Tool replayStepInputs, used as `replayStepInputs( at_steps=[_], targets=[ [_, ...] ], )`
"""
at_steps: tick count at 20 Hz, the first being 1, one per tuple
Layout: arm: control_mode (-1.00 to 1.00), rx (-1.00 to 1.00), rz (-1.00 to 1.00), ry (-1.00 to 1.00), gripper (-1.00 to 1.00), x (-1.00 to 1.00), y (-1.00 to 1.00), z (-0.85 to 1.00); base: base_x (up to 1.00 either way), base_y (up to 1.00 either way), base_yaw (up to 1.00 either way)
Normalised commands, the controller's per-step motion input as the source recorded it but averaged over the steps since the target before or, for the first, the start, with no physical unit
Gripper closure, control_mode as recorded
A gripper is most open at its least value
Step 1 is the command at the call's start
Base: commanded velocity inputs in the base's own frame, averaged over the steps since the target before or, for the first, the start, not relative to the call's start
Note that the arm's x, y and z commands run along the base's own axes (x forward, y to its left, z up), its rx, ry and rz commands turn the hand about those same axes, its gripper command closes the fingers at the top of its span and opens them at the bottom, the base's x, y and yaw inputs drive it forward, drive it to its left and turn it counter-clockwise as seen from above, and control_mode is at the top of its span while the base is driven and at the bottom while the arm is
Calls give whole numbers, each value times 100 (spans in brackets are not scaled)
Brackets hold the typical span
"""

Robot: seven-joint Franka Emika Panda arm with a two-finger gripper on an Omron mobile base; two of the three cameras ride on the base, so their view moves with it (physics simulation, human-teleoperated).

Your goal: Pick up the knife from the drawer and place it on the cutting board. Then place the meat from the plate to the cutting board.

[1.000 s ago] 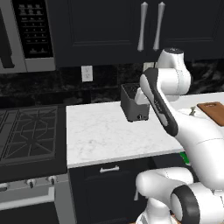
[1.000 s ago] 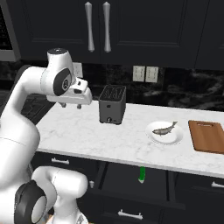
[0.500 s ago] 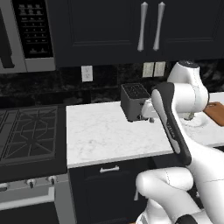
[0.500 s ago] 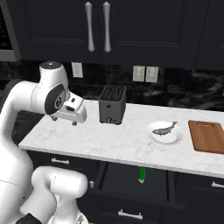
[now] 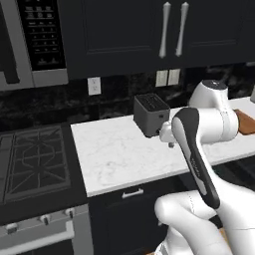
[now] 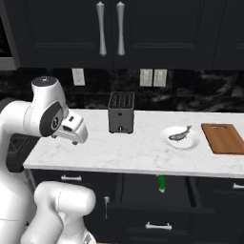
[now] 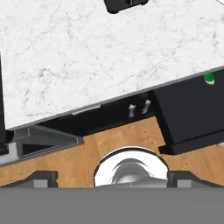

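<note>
On veined marble counter (image 6: 143, 152), boxy black toaster (image 6: 121, 112)

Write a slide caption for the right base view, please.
White robot arm beside a black toaster; grey fish-shaped meat on a round white plate, open black drawer below.

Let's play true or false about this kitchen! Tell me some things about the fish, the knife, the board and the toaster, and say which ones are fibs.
1. The meat lies on the plate. True.
2. The knife is already on the cutting board. False: its green handle pokes out of the open drawer below the counter, and the board is bare.
3. The toaster stands on the counter, left of the plate. True.
4. The gripper is holding the meat. False: its fingers stand wide apart with nothing between them.
5. The board is right of the plate in the right base view. True.
</note>
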Motion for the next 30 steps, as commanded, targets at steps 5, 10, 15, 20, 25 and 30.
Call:
replayStepInputs(
  at_steps=[5, 10, 15, 20, 25, 30],
  targets=[
    [100, 0, 0, 0, -100, 0, 0, 0, 0, 52, -52],
    [100, 0, 0, 0, -100, 0, 0, 0, 8, 2, -54],
    [100, 0, 0, 0, -100, 0, 0, 0, 8, 14, -60],
    [100, 0, 0, 0, -100, 0, 0, 0, 27, 56, -48],
    [100, 0, 0, 0, -100, 0, 0, 0, 32, 85, -25],
    [-100, 1, -10, 0, -100, 0, 2, 0, 2, 22, -13]
  ],
)
